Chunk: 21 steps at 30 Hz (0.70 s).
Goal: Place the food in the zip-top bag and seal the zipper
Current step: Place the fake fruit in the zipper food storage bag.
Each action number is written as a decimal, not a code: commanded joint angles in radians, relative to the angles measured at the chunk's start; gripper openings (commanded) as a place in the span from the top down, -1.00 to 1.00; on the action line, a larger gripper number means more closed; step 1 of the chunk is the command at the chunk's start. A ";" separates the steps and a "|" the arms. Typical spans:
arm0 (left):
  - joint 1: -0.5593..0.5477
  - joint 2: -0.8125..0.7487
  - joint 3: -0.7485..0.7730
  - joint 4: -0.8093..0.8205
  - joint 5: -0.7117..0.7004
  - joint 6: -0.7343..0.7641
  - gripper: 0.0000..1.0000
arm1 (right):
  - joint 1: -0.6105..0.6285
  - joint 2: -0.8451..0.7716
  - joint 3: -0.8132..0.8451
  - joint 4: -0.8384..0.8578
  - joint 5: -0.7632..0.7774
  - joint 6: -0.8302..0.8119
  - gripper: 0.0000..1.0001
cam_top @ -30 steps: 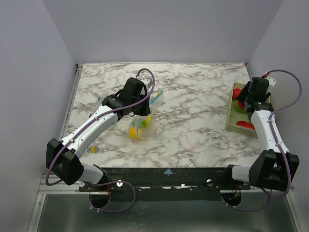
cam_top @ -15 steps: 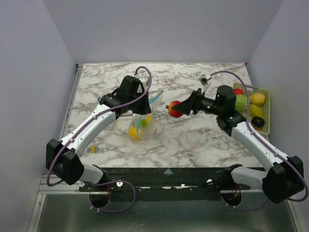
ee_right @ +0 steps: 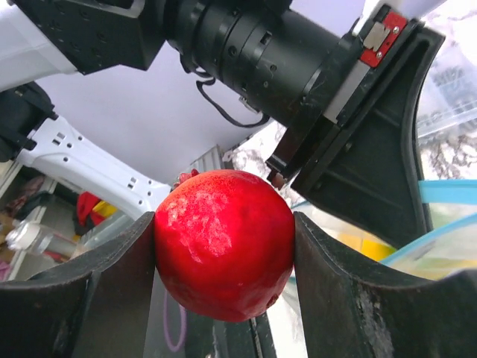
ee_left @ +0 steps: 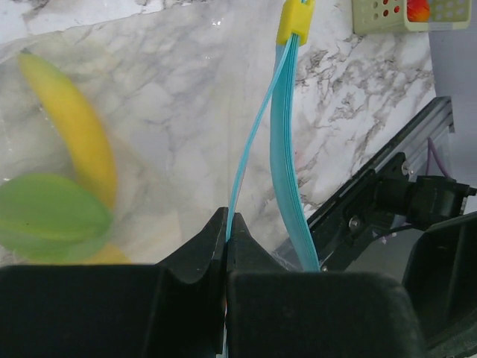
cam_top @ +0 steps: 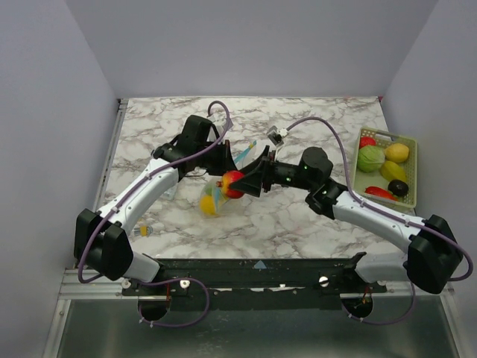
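My left gripper (cam_top: 221, 159) is shut on one lip of the zip-top bag (cam_top: 214, 195), pinching the teal-blue zipper (ee_left: 237, 186) and holding the mouth up. The other zipper strip (ee_left: 287, 156) bows away, with a yellow slider (ee_left: 295, 19) at its far end. Inside the bag lie a yellow banana (ee_left: 71, 123) and a green fruit (ee_left: 48, 216). My right gripper (cam_top: 237, 181) is shut on a red pomegranate (ee_right: 222, 242) and holds it at the bag's mouth (cam_top: 232, 181), close to the left gripper.
A yellow-green mesh basket (cam_top: 410, 177) at the right edge holds a green cabbage (cam_top: 370, 158), a yellow lemon (cam_top: 397, 153), red pieces and a dark fruit. A small object (cam_top: 143, 231) lies near the left arm's base.
My right arm swung from the basket to the left with the red pomegranate, now at the bag's mouth. The left gripper has kept holding the bag's lip.
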State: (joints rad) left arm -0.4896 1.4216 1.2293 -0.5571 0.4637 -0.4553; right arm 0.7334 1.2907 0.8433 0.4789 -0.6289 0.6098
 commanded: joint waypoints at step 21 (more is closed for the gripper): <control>0.039 -0.109 -0.040 0.005 0.022 -0.197 1.00 | 0.235 -0.112 -0.239 0.075 0.924 -0.044 0.99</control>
State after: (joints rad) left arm -0.4454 1.3968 1.1881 -0.5201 0.5419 -0.6228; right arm 0.9623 1.2320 0.6361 0.6853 0.0479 0.5865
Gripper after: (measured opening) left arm 0.009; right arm 0.642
